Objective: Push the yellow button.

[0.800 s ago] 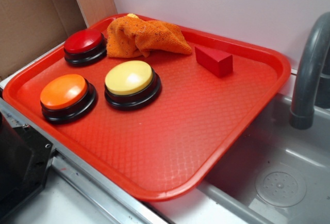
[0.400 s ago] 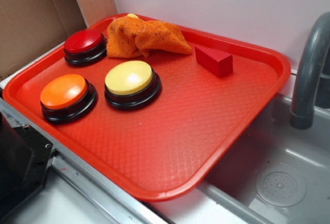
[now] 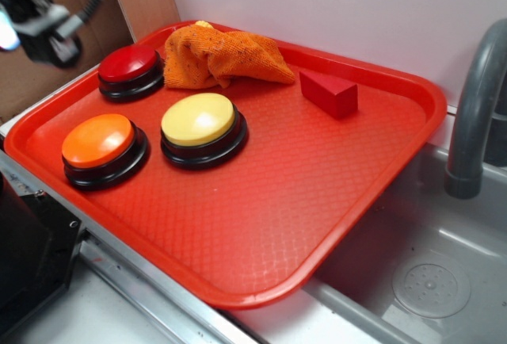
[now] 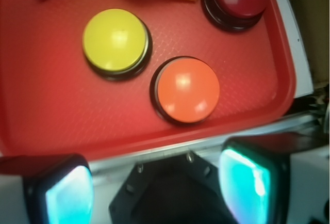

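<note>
Yellow button [image 3: 199, 119] — on red tray [image 3: 261, 225], just beside orange button [image 3: 98, 140] | likely stiff, smooth dome — press top centre | gripper [image 4: 157, 188] spread, empty, well apart from it

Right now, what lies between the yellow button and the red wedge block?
Nothing: the exterior view shows only bare tray surface between the yellow button and the red wedge block.

Glossy yellow button [image 3: 198, 119] — textured tray [image 3: 261, 201].
</note>
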{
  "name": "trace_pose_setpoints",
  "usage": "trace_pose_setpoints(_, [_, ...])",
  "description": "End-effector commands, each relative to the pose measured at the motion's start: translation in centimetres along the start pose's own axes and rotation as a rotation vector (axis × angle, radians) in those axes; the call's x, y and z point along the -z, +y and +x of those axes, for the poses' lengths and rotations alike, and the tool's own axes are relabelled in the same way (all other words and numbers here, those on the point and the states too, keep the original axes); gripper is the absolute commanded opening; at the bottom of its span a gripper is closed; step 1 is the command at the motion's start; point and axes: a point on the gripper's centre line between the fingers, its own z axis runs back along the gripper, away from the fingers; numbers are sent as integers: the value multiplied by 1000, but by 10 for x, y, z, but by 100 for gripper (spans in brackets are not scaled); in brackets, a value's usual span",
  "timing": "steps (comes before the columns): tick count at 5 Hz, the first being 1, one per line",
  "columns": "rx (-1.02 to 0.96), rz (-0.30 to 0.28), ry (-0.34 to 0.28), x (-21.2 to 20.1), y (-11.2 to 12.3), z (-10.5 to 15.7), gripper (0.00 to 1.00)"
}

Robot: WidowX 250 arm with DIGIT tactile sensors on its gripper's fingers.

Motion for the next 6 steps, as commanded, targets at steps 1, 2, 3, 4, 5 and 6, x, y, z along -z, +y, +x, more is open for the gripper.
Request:
trace_pose_setpoints(1, [176,81,-124,20,13,27,45])
trace_pose_setpoints(2, [176,81,-124,20,13,27,100])
trace_pose_setpoints(3, [176,81,-124,20,13,27,100])
trace_pose_setpoints(4, [176,81,-124,20,13,27,100])
trace_pose_setpoints(5, [237,102,-133,41,26,67,100])
trace_pose_setpoints(6, [253,132,-168,55,22,94,100])
